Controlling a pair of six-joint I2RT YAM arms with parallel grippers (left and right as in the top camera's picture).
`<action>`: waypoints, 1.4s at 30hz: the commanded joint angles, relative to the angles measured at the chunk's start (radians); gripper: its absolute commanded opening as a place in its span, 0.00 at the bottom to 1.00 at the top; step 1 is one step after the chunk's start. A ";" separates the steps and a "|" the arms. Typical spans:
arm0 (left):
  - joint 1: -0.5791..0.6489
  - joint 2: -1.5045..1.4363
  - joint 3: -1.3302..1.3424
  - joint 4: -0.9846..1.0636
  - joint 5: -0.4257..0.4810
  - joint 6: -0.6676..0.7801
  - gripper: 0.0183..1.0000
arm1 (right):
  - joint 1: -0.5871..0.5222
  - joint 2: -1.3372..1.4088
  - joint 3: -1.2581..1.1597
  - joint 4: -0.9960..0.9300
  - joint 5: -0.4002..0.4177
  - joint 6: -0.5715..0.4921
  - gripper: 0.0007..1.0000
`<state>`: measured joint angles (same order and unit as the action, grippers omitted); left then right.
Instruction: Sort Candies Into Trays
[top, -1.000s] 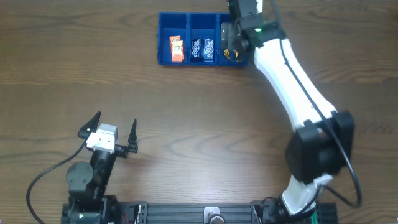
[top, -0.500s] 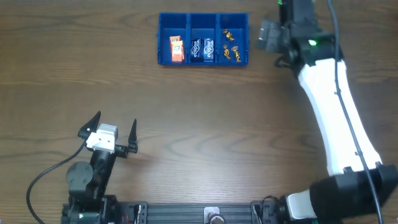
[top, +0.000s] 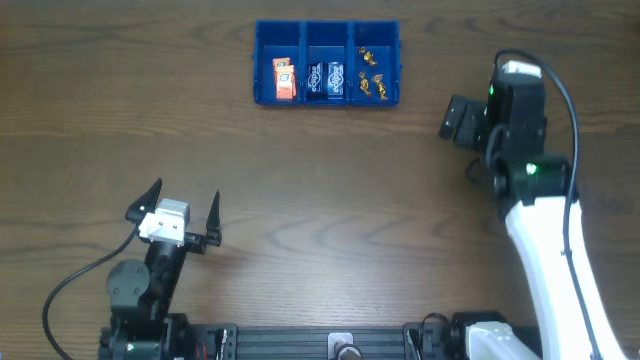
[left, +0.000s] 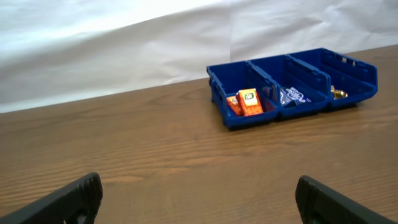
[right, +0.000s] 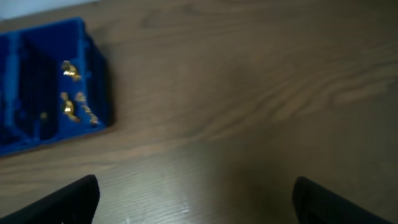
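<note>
Top view, blue tray, wooden table

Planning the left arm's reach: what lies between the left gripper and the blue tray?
Nothing: only bare wooden table between the left gripper and the blue tray, plain in the left wrist view and the top view.

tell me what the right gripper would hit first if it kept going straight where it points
The right gripper would probably meet the bare wooden table first. The blue tray with its gold candies sits off to one side of that line, though depth is unclear.
</note>
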<state>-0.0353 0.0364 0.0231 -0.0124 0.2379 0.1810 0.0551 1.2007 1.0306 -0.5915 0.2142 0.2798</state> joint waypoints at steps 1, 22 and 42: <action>0.003 -0.006 -0.018 -0.041 0.021 0.006 1.00 | -0.008 -0.171 -0.190 0.100 -0.029 -0.008 1.00; 0.003 -0.006 -0.018 -0.041 0.021 0.006 1.00 | -0.051 -0.838 -0.809 0.439 -0.138 -0.107 1.00; 0.003 -0.006 -0.018 -0.041 0.021 0.006 1.00 | -0.051 -1.005 -0.895 0.534 -0.191 -0.181 1.00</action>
<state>-0.0353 0.0364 0.0231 -0.0128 0.2379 0.1810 0.0093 0.2581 0.1417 -0.0330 0.0322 0.1169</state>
